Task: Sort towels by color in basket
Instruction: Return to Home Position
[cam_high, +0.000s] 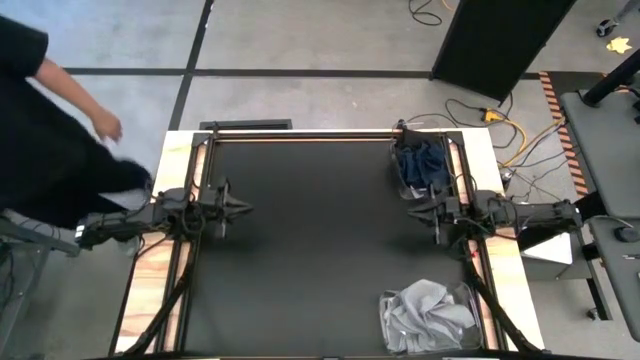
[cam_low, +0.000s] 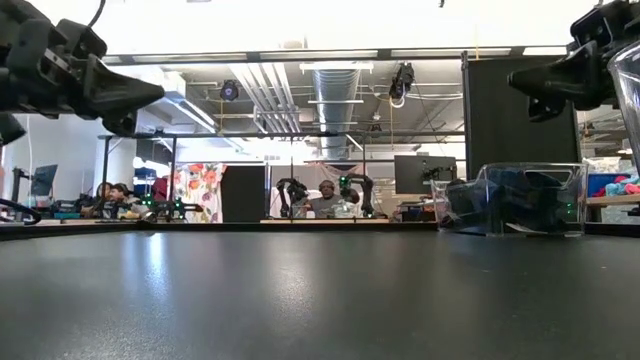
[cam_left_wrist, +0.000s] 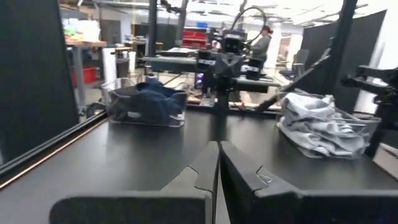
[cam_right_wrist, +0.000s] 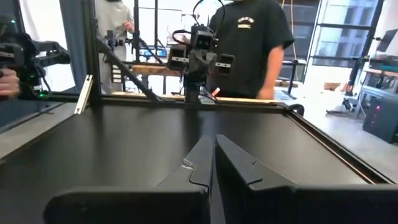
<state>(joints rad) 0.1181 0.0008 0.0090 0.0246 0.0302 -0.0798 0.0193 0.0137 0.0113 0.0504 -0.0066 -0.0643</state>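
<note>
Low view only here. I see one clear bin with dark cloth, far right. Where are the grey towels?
Observer: Grey towels lie piled in a second clear bin at the table's right edge, nearest your camera.
Operator: Anyone close to the table?
Observer: A person in dark clothes stands just beyond the left arm's side.
Operator: Tools?
Observer: Left tool and right tool are both shut on nothing, facing each other across the mat.

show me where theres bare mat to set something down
Bare: the black mat between the left gripper and right gripper, and most of its left half. Crowded: the right edge, with dark towels in the far bin and grey towels in the near bin.
</note>
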